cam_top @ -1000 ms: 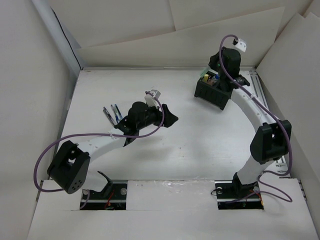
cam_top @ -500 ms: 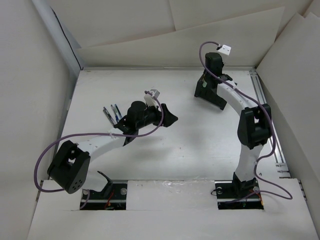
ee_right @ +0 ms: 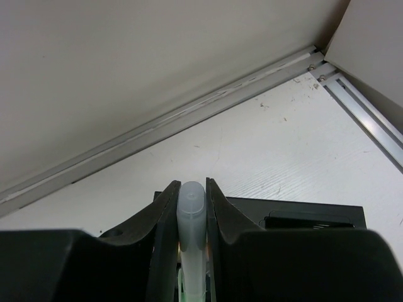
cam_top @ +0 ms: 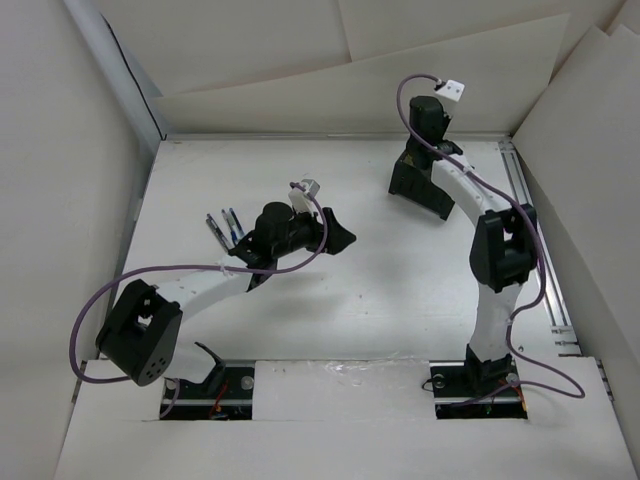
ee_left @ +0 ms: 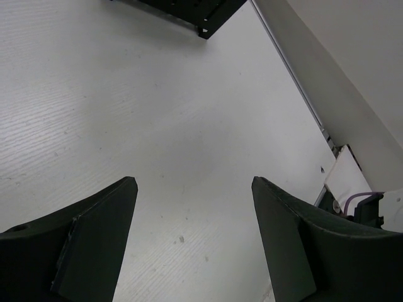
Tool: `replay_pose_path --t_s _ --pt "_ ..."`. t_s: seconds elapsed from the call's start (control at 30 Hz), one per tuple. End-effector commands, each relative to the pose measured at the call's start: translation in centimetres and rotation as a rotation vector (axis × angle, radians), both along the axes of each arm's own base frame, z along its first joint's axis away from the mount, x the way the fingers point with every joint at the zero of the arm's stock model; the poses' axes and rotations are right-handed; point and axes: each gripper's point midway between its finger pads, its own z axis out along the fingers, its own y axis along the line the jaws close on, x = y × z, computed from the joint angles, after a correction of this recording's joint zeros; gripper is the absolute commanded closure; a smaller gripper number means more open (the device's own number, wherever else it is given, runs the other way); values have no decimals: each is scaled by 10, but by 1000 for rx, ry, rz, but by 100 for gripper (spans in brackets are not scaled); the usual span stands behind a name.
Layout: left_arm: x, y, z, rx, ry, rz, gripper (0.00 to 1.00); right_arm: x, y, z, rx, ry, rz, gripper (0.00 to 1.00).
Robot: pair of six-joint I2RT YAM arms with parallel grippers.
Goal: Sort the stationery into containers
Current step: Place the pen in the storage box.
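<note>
Starting at the left side of the white table (cam_top: 380, 300), a small cluster of pens (cam_top: 224, 228) lies flat on the bare surface. They look blue and black, though the overhead view is too coarse to be sure. Just to their right, the left gripper (cam_top: 338, 236) hangs over the middle of the table with its fingers spread wide and nothing between them. From its wrist, the left gripper (ee_left: 194, 189) has only pale, faintly scuffed tabletop below it.

Further right, near the far edge, sits the black box (cam_top: 412, 190), well apart from the pens. The right gripper (cam_top: 420, 155) is poised directly over it. In the wrist view the right gripper (ee_right: 192, 189) is clamped on a slim marker (ee_right: 191, 204) with a pale translucent cap, held upright above the black box (ee_right: 302, 217). Which compartment lies beneath it cannot be told.

A metal rail (cam_top: 535, 235) runs along the table's right edge and meets another at the far right corner. Plain white board walls (cam_top: 300, 60) enclose the table on the left, far and right sides.
</note>
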Motion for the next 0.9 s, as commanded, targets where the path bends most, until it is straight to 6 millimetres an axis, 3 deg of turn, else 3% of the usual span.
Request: replay_pose_path --t_s 0.0,0.3,0.57,0.7,0.73,0.77,0.8,0.87 --pt "4 -1 9 -27 -31 10 29 9 -4 7 -18 -28 -37 100" --pt "7 2 5 -21 -24 19 29 8 -10 -11 -42 -27 -104 100" --pt "18 14 -9 21 27 107 29 -8 1 -45 -30 -9 -152 100" --pt "26 24 -14 51 39 186 30 -16 5 -41 -3 -28 -157 100" --pt "27 26 -10 47 28 199 30 -19 10 -48 2 -20 -151 98" --pt "30 30 -4 42 12 224 30 -20 17 -41 16 -36 -141 95" --pt "29 34 -12 61 26 239 30 -24 16 -52 5 -13 -141 92" --pt "32 39 -4 57 8 271 30 -29 19 -46 13 -26 -142 81"
